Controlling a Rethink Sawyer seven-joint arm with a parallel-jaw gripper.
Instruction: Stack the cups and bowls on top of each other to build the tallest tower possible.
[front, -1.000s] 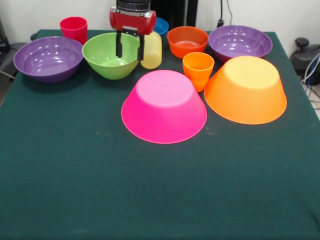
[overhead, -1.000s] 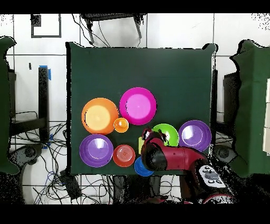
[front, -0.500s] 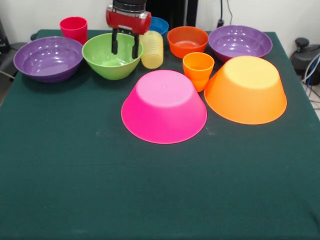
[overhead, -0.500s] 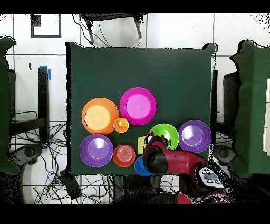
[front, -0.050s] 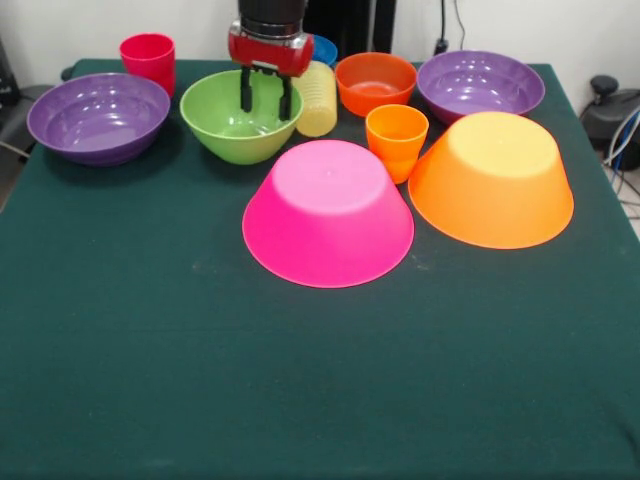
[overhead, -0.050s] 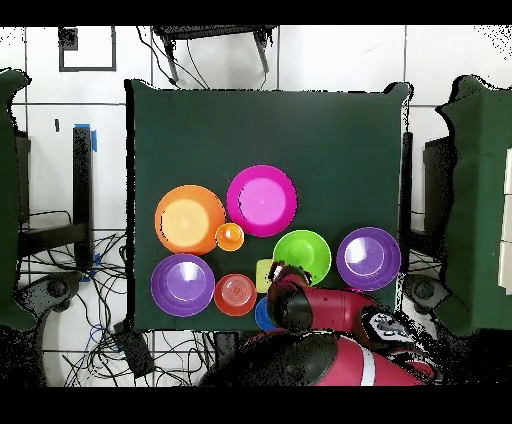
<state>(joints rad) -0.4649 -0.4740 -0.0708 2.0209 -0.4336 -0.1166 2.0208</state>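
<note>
Judging by their gloss and thin walls, the bowls and cups look light, stiff and slippery, so a pinch across a rim should carry one, though it could slide or swing in the grip. Taking the green bowl (front, -0.050s: 240, 115) as the landmark: the gripper (front, -0.050s: 265, 96) hangs at its far rim beside the ribbed pale yellow cup (front, -0.050s: 316, 98), its two dark fingers (front, -0.050s: 245, 92) fully open and pointing down; they are both inside the bowl, but whether they actually press on it I cannot tell. In the front view, left of the green bowl sits a purple bowl (front, -0.050s: 97, 115) with the red cup (front, -0.050s: 147, 55) behind it; right of the green bowl stand the orange-red bowl (front, -0.050s: 375, 82), the second purple bowl (front, -0.050s: 480, 85) and the orange cup (front, -0.050s: 396, 140). Nearer the camera than the green bowl, the large pink bowl (front, -0.050s: 328, 212) and large orange bowl (front, -0.050s: 492, 178) lie upside down, good broad bases for a tower. The front view shows the fingers and the bowls' heights; the overhead view hides the fingers under the arm (overhead, -0.050s: 320, 312), as well as most of the blue bowl (overhead, -0.050s: 262, 318), yet it shows plainly which bowls touch on the table (overhead, -0.050s: 330, 130).
</note>
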